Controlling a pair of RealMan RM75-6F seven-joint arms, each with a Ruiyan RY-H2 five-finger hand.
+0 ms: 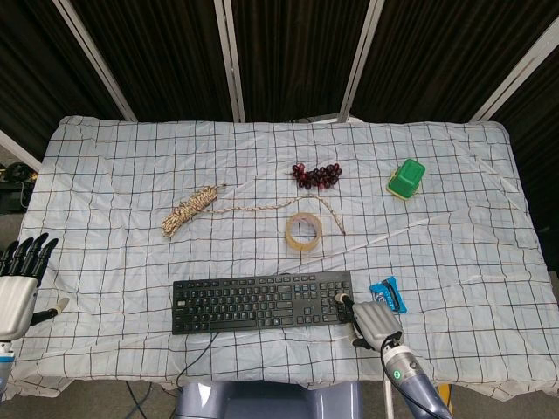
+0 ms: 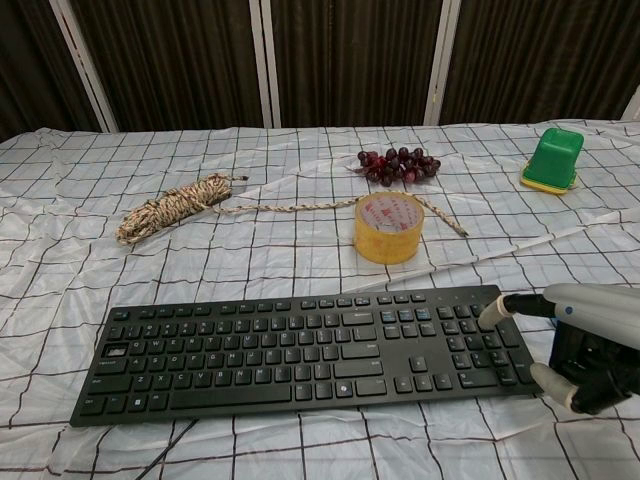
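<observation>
Keyboard (image 2: 300, 345) black, key legends too small to read, right hand (image 2: 585, 345) fingers curled at its end, holding nothing, left hand (image 1: 17, 292) spread

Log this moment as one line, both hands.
right hand: fingertip over keyboard right end, contact unclear | left hand: open, table's left edge | blue packet: beside keyboard

A white cloth with dark squares (image 1: 122, 175) covers the table. On it lie a bundle of tan rope (image 1: 189, 211), a bunch of dark red grapes (image 1: 316, 175), a small green tub (image 1: 407, 178) and a roll of clear yellowish tape (image 1: 303, 230).
</observation>
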